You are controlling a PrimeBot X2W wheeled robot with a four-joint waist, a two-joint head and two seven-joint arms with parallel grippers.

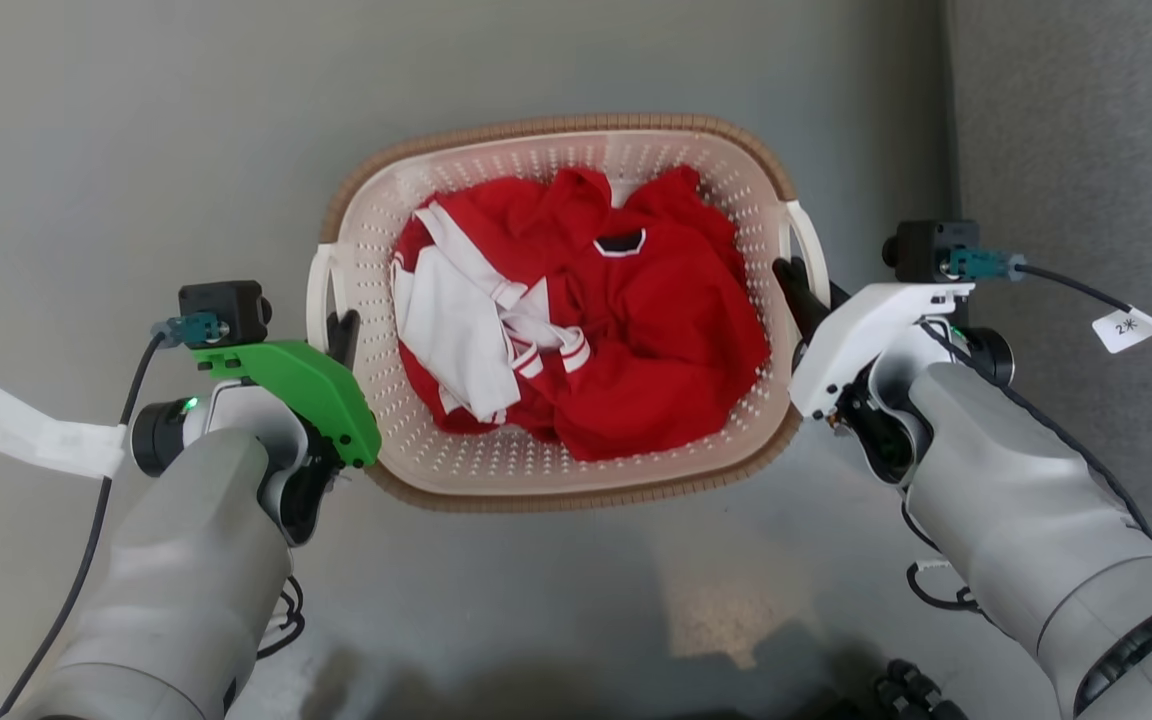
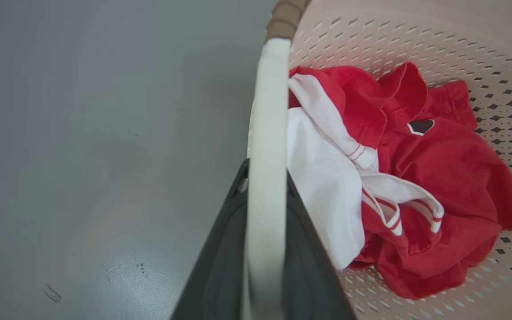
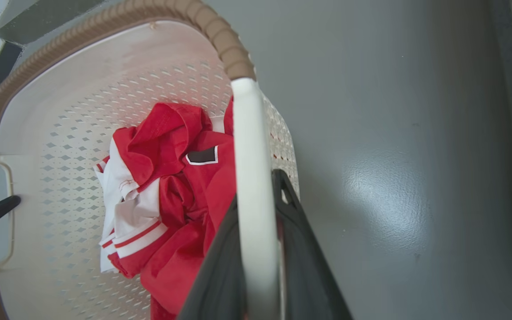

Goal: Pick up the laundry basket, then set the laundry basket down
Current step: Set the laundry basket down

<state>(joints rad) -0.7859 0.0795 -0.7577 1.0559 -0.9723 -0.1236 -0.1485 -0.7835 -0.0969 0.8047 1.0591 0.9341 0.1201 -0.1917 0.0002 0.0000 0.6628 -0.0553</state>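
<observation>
Identify the laundry basket (image 1: 536, 155) by its cream-white walls, pierced with a grid of small diamond perforations, and its brown woven-look rim (image 1: 556, 497). Both side handles are white: the left handle (image 2: 267, 155) runs between the dark grey fingers (image 2: 220, 266) of the left gripper (image 1: 343, 335), the right handle (image 3: 251, 178) between those of the right gripper (image 1: 798, 290). Inward of the fingers, note the garment (image 1: 656, 330): red, with white panels, red-and-white striped trim and a black patch edged white. The left gripper carries a green cover (image 1: 306, 385), the right a white cover (image 1: 866, 320). The floor (image 1: 86, 150) outward of the fingers is grey.
</observation>
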